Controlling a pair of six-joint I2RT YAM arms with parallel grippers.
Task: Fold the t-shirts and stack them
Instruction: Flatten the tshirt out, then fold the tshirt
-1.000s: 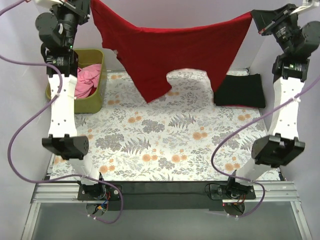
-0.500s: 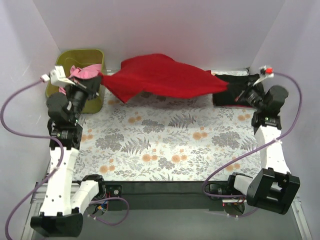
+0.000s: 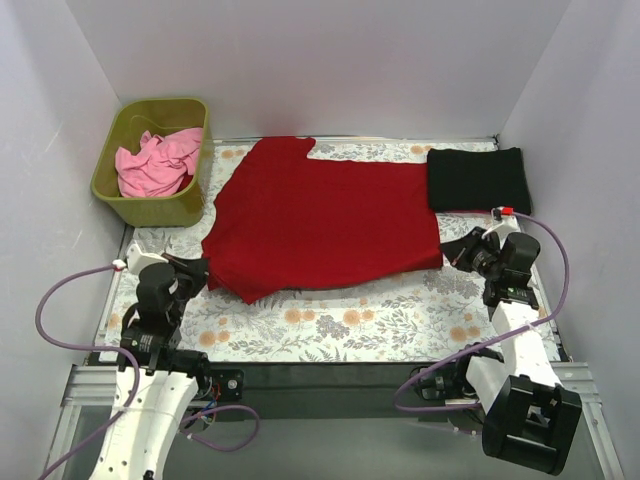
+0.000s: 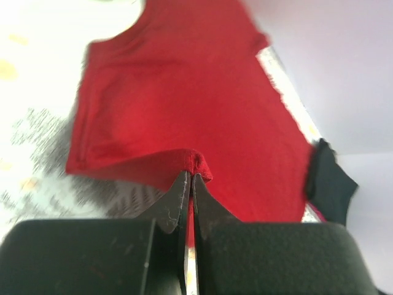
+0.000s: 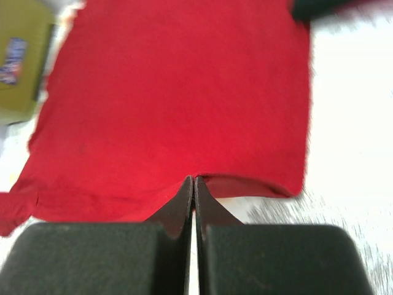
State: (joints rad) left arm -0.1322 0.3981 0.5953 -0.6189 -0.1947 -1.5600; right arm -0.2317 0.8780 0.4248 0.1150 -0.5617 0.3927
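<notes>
Floral table cloth (image 3: 330, 315) bears the dark red t-shirt (image 3: 320, 215), spread flat. Left gripper (image 3: 203, 267) pinches its near-left corner, right gripper (image 3: 448, 252) its near-right corner.

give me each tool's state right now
left tool: closed, pinching the edge of the dark red t-shirt
right tool: closed, pinching the same shirt's hem

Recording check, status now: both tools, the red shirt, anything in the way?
Left tool shut on large dark red cloth t-shirt, near-left corner. Right tool shut on its near-right hem. Shirt spread flat, not yet folded. Folded black cloth t-shirt by its far-right corner.
</notes>
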